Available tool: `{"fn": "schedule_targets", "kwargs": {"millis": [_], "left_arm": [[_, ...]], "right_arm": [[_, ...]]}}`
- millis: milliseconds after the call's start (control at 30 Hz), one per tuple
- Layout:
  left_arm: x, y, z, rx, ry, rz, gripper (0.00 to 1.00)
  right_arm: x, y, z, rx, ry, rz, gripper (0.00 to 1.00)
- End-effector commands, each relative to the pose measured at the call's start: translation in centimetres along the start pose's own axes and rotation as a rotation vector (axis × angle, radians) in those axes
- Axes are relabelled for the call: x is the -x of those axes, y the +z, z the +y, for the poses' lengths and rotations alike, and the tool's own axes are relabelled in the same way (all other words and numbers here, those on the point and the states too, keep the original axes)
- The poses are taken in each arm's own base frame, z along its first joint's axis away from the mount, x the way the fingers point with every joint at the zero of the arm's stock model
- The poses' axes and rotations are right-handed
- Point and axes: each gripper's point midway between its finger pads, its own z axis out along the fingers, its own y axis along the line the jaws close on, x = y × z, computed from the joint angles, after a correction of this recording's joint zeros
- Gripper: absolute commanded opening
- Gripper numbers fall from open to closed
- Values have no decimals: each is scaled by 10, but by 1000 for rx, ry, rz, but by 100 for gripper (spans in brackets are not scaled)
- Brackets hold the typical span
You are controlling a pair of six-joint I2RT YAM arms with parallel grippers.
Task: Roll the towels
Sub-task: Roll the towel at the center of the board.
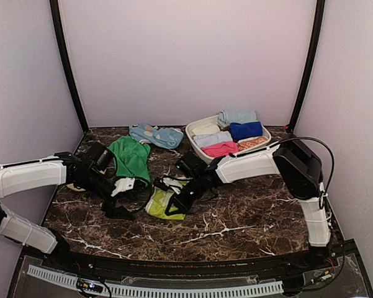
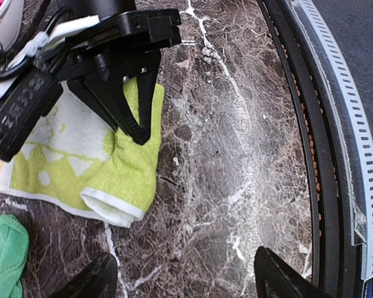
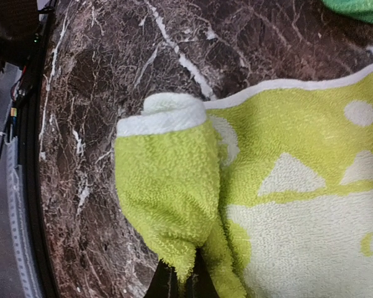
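The lime towel [image 2: 62, 161] lies on the table [image 1: 236, 217], near its front edge. The right gripper [image 2: 136, 130] has its jaws shut tight on one side of the towel. That end is turned over onto itself, which looks like the start of a roll. I think the pinch is there so the soft cloth can be pulled over and not flop back. The left gripper [image 2: 186, 279] hangs just beside the towel with its jaws wide apart and nothing in them. It looks ready to hold the cloth down or help turn it. The green towel [image 1: 131, 158] sits bunched up farther back, not rolled yet. The basket [image 1: 195, 127] at the back holds rolled towels, so that may be where these go.
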Motion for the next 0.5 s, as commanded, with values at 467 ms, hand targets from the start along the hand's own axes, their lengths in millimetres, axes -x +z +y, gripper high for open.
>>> {"fn": "schedule_targets", "kwargs": {"millis": [467], "left_arm": [[29,72,13,33,247,75,70]], "right_arm": [[5,-6,8,251,307,-57,0]]}}
